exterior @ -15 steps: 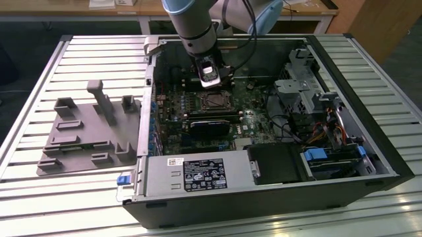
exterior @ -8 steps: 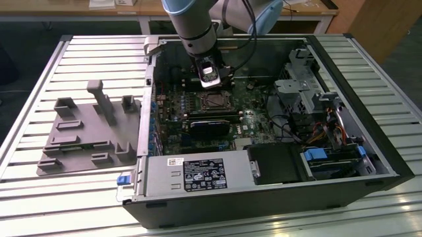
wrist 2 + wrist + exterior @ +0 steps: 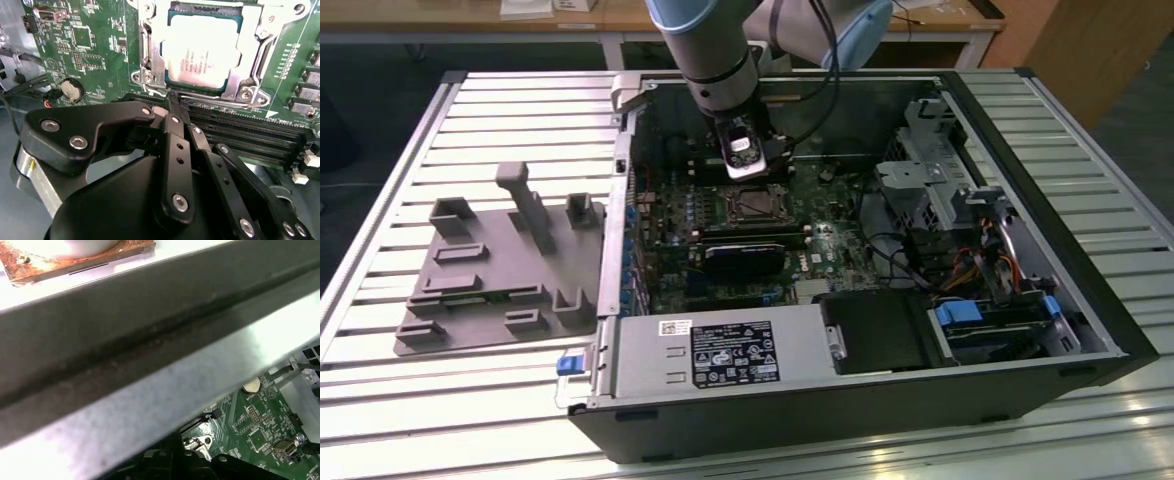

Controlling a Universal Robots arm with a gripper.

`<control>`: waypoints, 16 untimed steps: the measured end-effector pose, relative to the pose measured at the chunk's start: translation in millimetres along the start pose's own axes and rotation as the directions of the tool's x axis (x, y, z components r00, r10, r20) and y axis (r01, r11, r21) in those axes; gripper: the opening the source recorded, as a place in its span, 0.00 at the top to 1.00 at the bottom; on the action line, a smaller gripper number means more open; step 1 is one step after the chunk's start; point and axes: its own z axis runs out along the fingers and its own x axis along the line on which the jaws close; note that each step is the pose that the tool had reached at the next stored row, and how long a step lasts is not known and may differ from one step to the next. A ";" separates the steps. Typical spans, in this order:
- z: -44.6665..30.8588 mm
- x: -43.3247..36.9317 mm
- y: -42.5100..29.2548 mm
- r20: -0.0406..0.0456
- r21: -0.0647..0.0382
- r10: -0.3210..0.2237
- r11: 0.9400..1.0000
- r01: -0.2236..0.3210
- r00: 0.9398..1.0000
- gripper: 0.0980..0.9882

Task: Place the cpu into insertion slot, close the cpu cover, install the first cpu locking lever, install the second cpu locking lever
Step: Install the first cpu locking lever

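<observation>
The cpu point(image 3: 200, 50), a silver-grey square chip, lies flat in the insertion slot point(image 3: 728, 205) on the green board. The cpu cover point(image 3: 248, 56), a metal frame, is down around it, and the chip shows through its window. A thin metal rod point(image 3: 215, 101) runs along the socket edge nearest my fingertips. My gripper point(image 3: 173, 100) is shut, with its black fingers pressed together and the tip right at that socket edge. In the exterior view the gripper point(image 3: 744, 165) hangs just behind the socket inside the open computer case.
Long black memory slots point(image 3: 240, 135) lie beside the socket under my fingers, and a coin battery point(image 3: 72, 89) sits off to the side. A black card point(image 3: 744, 258), a power supply point(image 3: 720, 355) and drive bays point(image 3: 947, 190) crowd the case. A grey fixture tray point(image 3: 494, 270) lies on the exterior view's left. The case wall point(image 3: 150, 340) is close in the first wrist view.
</observation>
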 end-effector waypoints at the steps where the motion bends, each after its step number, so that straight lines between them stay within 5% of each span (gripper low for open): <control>1: -0.1 0.0 -0.1 0.000 0.000 0.000 1.000 0.000 1.000 1.00; 16: 1.2 0.1 -0.8 -0.005 -0.009 0.004 1.000 -0.004 1.000 1.00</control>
